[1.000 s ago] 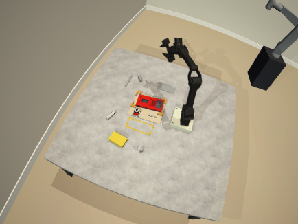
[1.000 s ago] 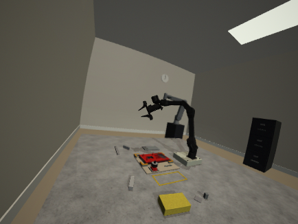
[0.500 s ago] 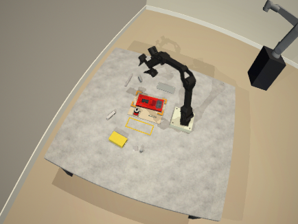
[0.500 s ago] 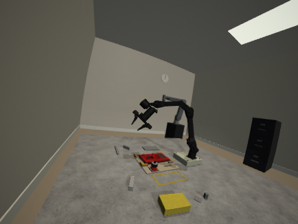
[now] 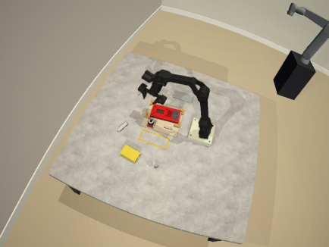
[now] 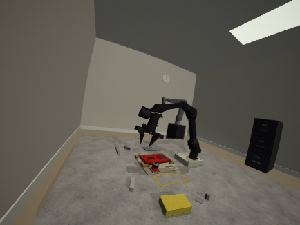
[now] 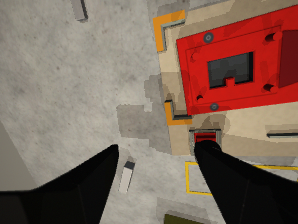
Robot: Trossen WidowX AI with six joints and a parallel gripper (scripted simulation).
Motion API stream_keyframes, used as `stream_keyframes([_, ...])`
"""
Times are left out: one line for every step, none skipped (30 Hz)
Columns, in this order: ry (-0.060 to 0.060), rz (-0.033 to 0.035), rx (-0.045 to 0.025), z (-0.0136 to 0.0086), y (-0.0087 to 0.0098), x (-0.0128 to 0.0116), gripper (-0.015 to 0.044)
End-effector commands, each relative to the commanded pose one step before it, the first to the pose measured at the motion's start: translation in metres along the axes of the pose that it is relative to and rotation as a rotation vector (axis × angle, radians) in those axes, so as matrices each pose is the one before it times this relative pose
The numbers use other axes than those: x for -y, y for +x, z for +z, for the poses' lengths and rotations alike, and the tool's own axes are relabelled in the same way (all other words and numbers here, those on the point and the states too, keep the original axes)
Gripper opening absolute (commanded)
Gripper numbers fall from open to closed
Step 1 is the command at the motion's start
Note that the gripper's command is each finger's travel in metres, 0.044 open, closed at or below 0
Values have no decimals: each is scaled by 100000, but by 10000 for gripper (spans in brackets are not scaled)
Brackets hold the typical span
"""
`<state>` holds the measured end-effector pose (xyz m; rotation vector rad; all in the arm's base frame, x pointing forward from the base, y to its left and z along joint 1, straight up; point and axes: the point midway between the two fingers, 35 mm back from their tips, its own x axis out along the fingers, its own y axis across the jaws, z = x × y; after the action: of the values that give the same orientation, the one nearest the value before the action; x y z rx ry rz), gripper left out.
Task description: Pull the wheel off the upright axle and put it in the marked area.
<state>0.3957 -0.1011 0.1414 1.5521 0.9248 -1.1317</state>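
The small black wheel point(image 5: 151, 120) point(image 6: 155, 164) sits on a red base at the front left of the wooden board. In the wrist view the right finger hides it or blends with it; only part of the red base point(image 7: 205, 136) shows. The marked area, a yellow outline point(image 5: 152, 144) point(image 6: 174, 183) point(image 7: 187, 177), lies on the table in front of the board and holds nothing visible. My gripper point(image 5: 150, 100) point(image 6: 146, 144) point(image 7: 156, 148) is open and empty, its fingers pointing down above the table and the board's left side.
A red panel point(image 5: 165, 113) point(image 6: 157, 158) point(image 7: 195, 75) lies on the board between orange corner brackets. A yellow block point(image 5: 130, 153) point(image 6: 175, 204) is in front of the outline. A white bar point(image 5: 122, 126) point(image 6: 132, 183) point(image 7: 126, 179) lies left; a grey plate point(image 5: 183, 96) point(image 6: 151, 149) lies behind.
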Motion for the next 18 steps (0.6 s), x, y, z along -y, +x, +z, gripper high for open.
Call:
stream_keyframes([-4011, -12493, 3166, -3737, 1161, 2533, 300])
stream_keyframes([-1468, -3498, 1197, -1112, 309, 712, 300])
stream_keyframes([-1529, -3402, 1376, -1077, 285, 714, 300])
stream_keyframes([-1257, -2636, 1221, -835, 211, 568, 300])
stream_keyframes([-772, -1553, 787, -493, 121, 340, 300])
stream_keyframes([-260, -513, 271, -163, 39, 113, 300])
stream_keyframes([0, 0, 0, 0, 0, 0, 300])
stream_keyframes([0, 0, 0, 0, 0, 0, 300])
stream_keyframes([0, 0, 0, 0, 0, 0, 300])
stream_keyframes([0, 0, 0, 0, 0, 0, 300])
stream_keyframes([0, -5, -7, -81, 1, 65, 300])
stream_keyframes([0, -11, -14, -171, 2, 139, 300])
stream_keyframes([0, -7, -9, -111, 2, 91, 300])
stream_keyframes([0, 1, 0, -2, 112, -14, 300])
stream_keyframes([0, 2, 0, -3, 229, -27, 300])
stream_keyframes([0, 2, 0, -4, 321, -35, 300])
stream_keyframes([0, 3, 0, -5, 419, -40, 300])
stream_keyframes([0, 3, -1, -5, 524, -42, 300])
